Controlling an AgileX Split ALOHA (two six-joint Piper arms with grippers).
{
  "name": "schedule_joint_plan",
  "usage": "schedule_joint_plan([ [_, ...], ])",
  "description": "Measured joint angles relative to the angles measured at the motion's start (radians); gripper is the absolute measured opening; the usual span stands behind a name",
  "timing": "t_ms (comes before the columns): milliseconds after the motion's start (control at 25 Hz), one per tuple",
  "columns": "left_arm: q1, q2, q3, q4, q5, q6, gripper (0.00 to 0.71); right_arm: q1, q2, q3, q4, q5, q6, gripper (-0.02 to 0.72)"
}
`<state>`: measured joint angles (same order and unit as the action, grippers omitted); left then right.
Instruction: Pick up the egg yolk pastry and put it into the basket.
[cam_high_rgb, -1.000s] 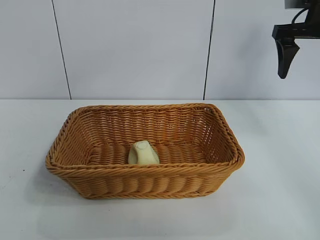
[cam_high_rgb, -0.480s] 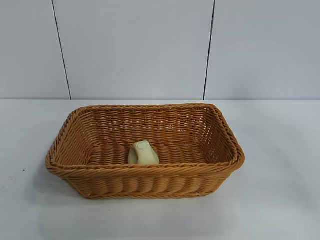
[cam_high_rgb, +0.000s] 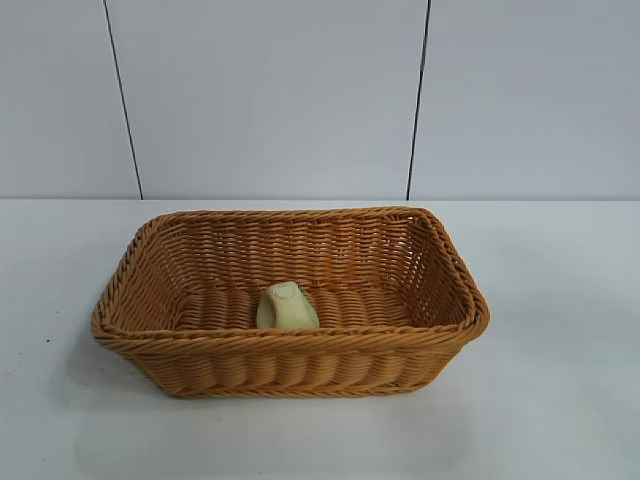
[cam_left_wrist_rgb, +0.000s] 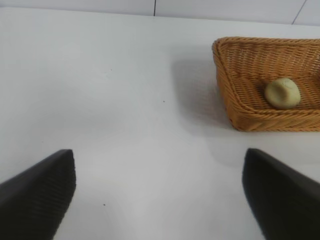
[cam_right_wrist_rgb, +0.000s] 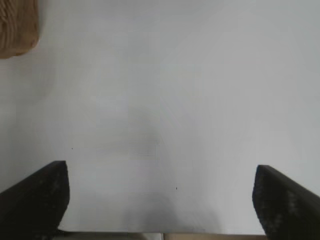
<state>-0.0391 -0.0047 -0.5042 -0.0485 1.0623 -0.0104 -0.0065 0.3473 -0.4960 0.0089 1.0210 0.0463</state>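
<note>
One white table fills the lower half of the exterior frame, and behind it stands a pale wall split by two thin dark vertical seams. The basket sits at the centre of that frame, its long side toward the camera, casting a soft shadow to the lower left. The pastry lies inside on the basket floor, against the near wall, a little left of the basket's middle. Neither arm shows in the exterior frame. In the left wrist frame the left gripper hangs over bare table with its fingers spread wide at the lower corners, holding and touching nothing; basket and pastry appear at the upper right, well apart from it. In the right wrist frame the right gripper is likewise spread wide and empty above bare table, with only a corner of the basket at the upper left. No writing or label can be read anywhere.
</note>
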Motion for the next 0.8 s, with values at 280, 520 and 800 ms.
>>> schedule_joint_plan([
  [280, 0.000, 0.000, 0.000, -0.001, 0.000, 0.000, 0.666, 0.000, -0.251, 0.000, 0.001, 0.000, -0.003, 0.694],
  [520, 0.000, 0.000, 0.000, -0.001, 0.000, 0.000, 0.666, 0.000, -0.351, 0.000, 0.002, 0.000, -0.003, 0.694],
  [800, 0.000, 0.000, 0.000, -0.001, 0.000, 0.000, 0.666, 0.000, -0.351, 0.000, 0.002, 0.000, -0.004, 0.694],
])
